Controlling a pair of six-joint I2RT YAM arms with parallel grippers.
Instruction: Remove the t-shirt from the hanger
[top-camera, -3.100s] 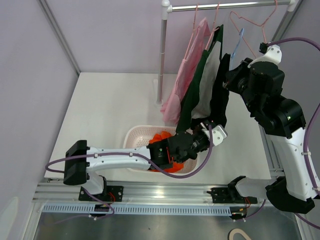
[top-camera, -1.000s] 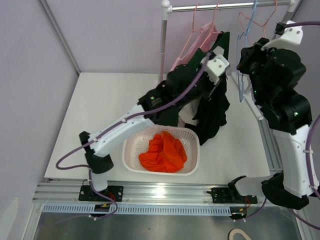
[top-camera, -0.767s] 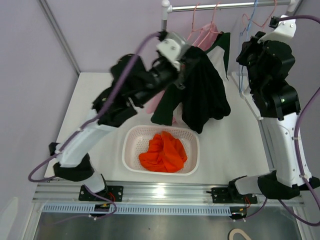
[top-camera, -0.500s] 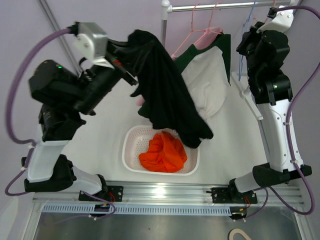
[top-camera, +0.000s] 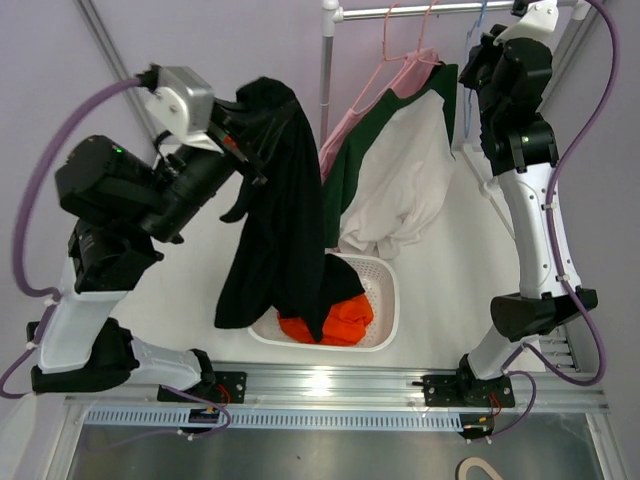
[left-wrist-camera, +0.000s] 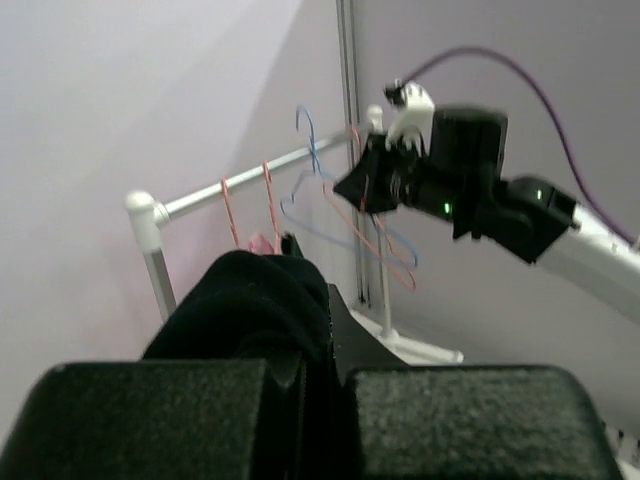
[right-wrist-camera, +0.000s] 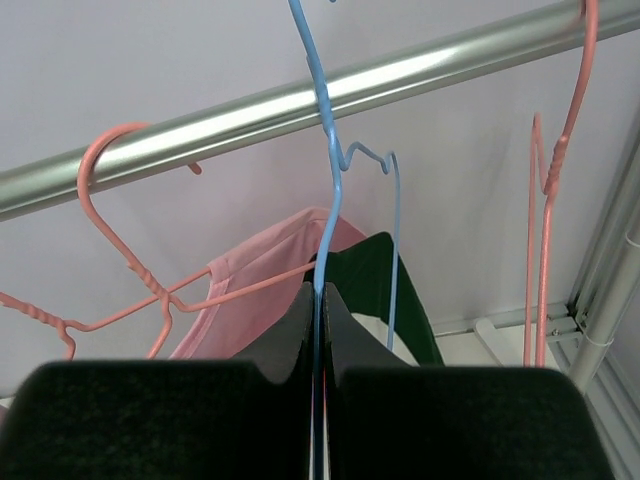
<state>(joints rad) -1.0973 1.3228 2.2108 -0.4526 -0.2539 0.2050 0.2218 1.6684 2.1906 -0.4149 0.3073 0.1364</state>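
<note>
The black t-shirt is off its hanger. It hangs from my left gripper, which is raised high at the left and shut on the shirt's top fold. The shirt's hem reaches the basket. My right gripper is up at the rail and shut on the bare blue wire hanger. The wire runs straight up between the jaws. The hanger's hook end is cut off by the top of the right wrist view.
A pink shirt and a green-and-white shirt hang on pink hangers from the metal rail. A white basket with orange cloth sits below. The rack post stands mid-table. An empty pink hanger hangs at the right.
My left arm swung the black t-shirt up and left, away from the rack; it now hangs straight down over the basket's left side. My right gripper raised the blue hanger to the rail.
</note>
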